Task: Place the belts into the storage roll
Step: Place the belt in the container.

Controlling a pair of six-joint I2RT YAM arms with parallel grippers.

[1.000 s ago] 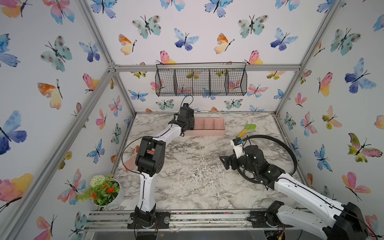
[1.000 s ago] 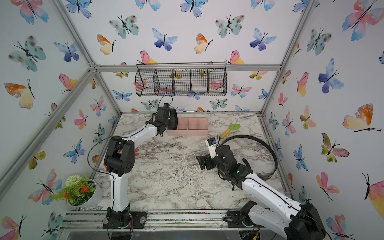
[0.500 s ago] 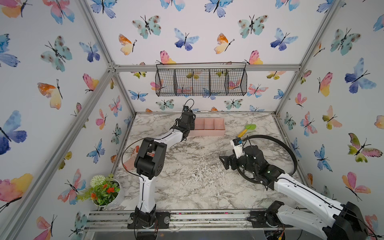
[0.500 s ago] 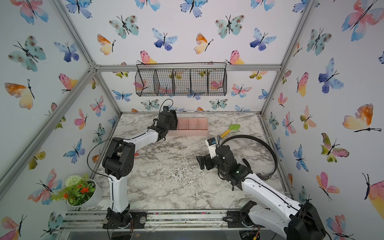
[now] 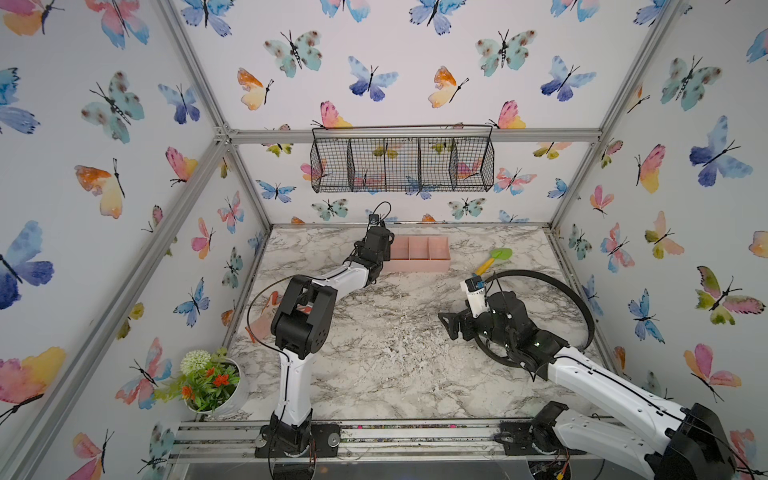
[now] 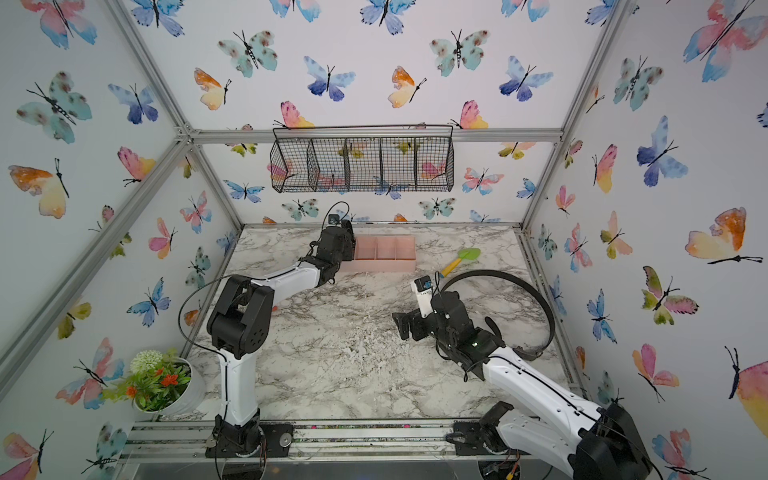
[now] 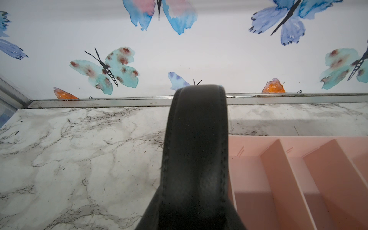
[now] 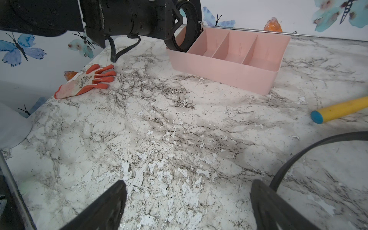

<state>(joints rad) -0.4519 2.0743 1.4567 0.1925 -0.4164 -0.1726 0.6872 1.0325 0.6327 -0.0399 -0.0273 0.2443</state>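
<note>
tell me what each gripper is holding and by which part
The left gripper holds a coiled black leather-like belt by its coil, at the pale pink plastic tray's end; exact contact is hidden. The right gripper is open, holding nothing.

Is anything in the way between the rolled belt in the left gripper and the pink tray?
Nothing visible. The left gripper holds the rolled belt right at one end of the tray, and the parts of the compartments that show are empty.
</note>
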